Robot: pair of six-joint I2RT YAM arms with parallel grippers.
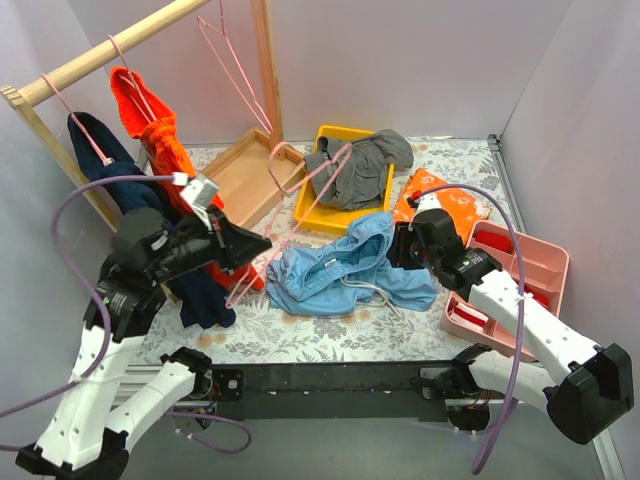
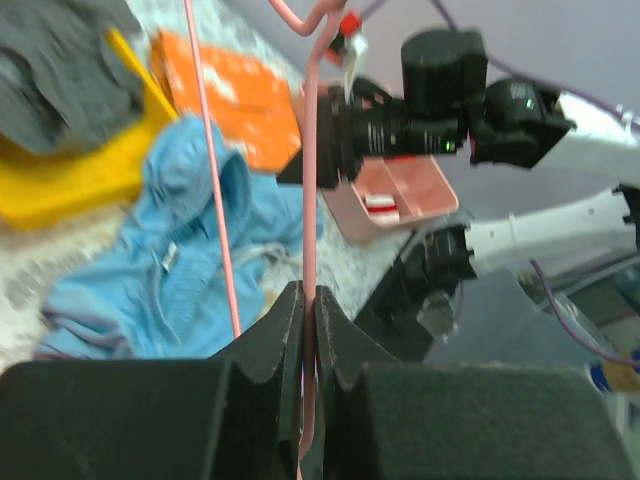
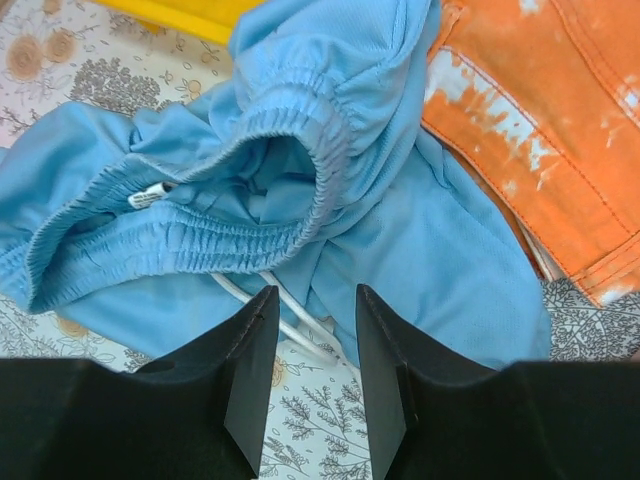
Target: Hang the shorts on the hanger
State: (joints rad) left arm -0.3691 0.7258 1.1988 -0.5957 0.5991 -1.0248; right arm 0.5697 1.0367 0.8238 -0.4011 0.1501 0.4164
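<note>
The sky-blue shorts (image 1: pixel 345 268) lie crumpled on the floral table, white drawstring showing; they also fill the right wrist view (image 3: pixel 300 190). The thin pink hanger (image 1: pixel 300 205) is held tilted above the table, its hook near the yellow tray. My left gripper (image 1: pixel 255 243) is shut on the hanger's wire (image 2: pixel 310 200), left of the shorts. My right gripper (image 1: pixel 398 248) is open and empty, just above the shorts' right edge, with the drawstring (image 3: pixel 290 325) below its fingers.
A yellow tray (image 1: pixel 318 205) holds dark grey shorts (image 1: pixel 360 160). Orange cloth (image 1: pixel 452 205) lies right of it. A pink compartment tray (image 1: pixel 520 275) stands at right, a wooden tray (image 1: pixel 245 175) at back left. A wooden rack (image 1: pixel 110 50) carries hung clothes and spare hangers.
</note>
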